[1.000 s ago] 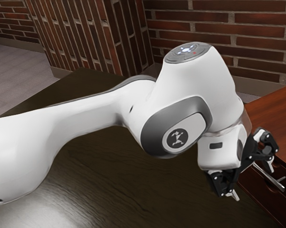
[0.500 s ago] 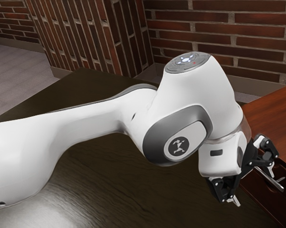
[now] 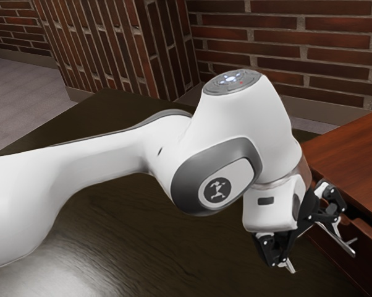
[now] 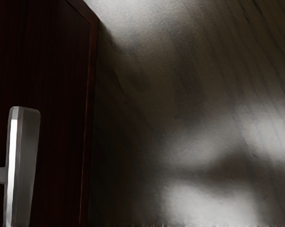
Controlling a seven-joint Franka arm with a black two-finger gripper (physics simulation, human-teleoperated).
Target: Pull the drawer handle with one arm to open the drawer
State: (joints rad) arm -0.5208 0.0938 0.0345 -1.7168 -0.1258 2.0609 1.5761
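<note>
The exterior view is giving the wider scene. A large white robot arm (image 3: 112, 167) is coming in from the exterior view's left. It is reaching across a dark wood-grain table (image 3: 130, 241) toward a reddish-brown wooden cabinet (image 3: 353, 154) at the exterior view's right edge, with a red brick wall (image 3: 309, 43) standing behind. This view is also showing the black two-finger gripper (image 3: 312, 238) at the cabinet's front. Its jaws are standing wide apart, released rather than clenched. One finger is sitting up by the cabinet's top corner and the other is hanging lower, over the table. The slim silver bar handle (image 3: 340, 241) is lying just beside the upper finger and running away from it at a slant. Whether that finger is actually touching the bar I cannot tell.

The wrist view is offering a close look at the surfaces just under the hand. The dark red-brown drawer front (image 4: 43, 94) is appearing as a shadowed panel with a thin raised border. Beside it, the table (image 4: 190, 118) is catching pale patches of light. The handle (image 4: 19, 165) is showing here as a flat-faced, square-ended metal bar, bright along one edge and held off the panel by a short post.

In the exterior view the drawer front (image 3: 359, 266) is sitting below the cabinet's top. It is appearing to stand slightly out, with a dark gap behind its upper edge.
</note>
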